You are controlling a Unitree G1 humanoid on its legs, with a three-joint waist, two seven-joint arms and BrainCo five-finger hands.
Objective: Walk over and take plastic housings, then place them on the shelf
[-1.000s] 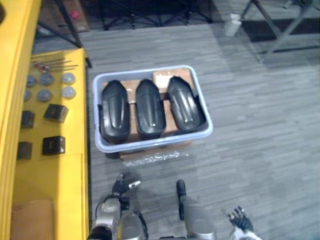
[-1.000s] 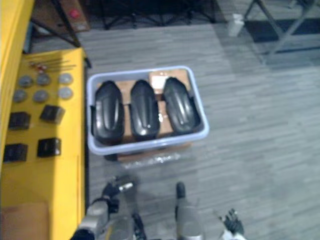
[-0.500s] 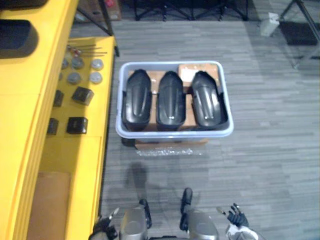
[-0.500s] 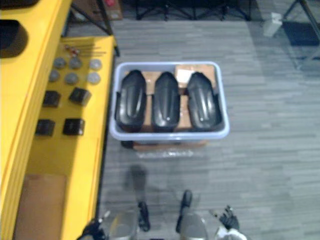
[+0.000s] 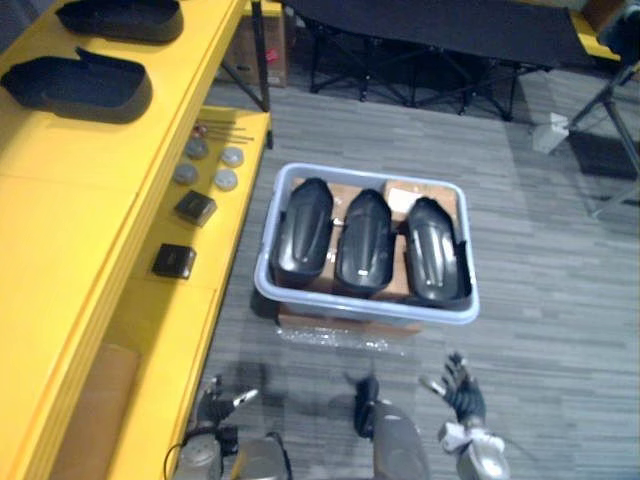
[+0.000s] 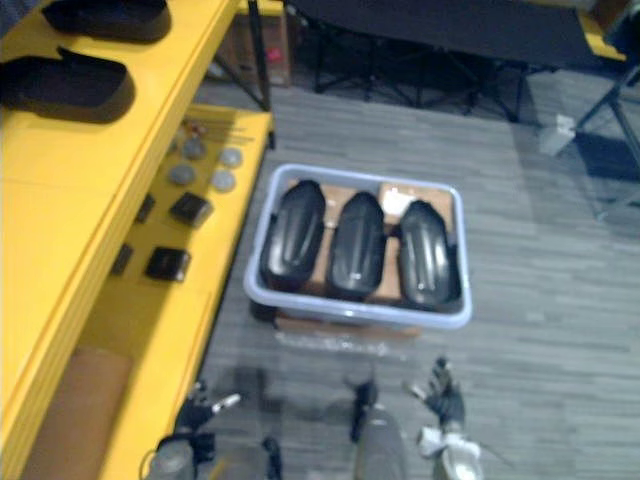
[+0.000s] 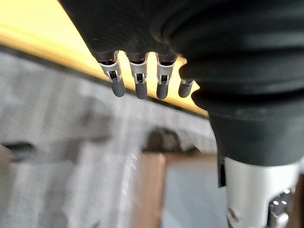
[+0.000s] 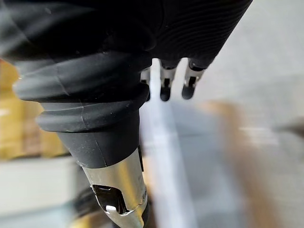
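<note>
Three black plastic housings lie side by side in a pale blue bin (image 5: pixel 365 310) on the floor: a left housing (image 5: pixel 303 236), a middle housing (image 5: pixel 363 248) and a right housing (image 5: pixel 431 254). Two more black housings (image 5: pixel 78 88) (image 5: pixel 122 17) rest on the top of the yellow shelf (image 5: pixel 70 230). My left hand (image 5: pixel 215 400) hangs low by the shelf's edge, fingers relaxed and empty. My right hand (image 5: pixel 461 392) hangs below the bin's near right corner, fingers spread, holding nothing. Both wrist views show straight fingers (image 7: pixel 137 83) (image 8: pixel 165 78) with nothing between them.
On the shelf's lower level lie several grey discs (image 5: pixel 208 166), four small black blocks (image 5: pixel 194 208) (image 5: pixel 173 261) and a brown cardboard piece (image 5: pixel 85 420). The bin sits on a cardboard box (image 5: pixel 345 325). Black stands (image 5: pixel 420 60) are beyond it, a tripod leg (image 5: pixel 610 100) at the right.
The camera has moved: the view now takes in the shelf's top with its two housings. My right hand has risen; the bin and its housings have not moved.
</note>
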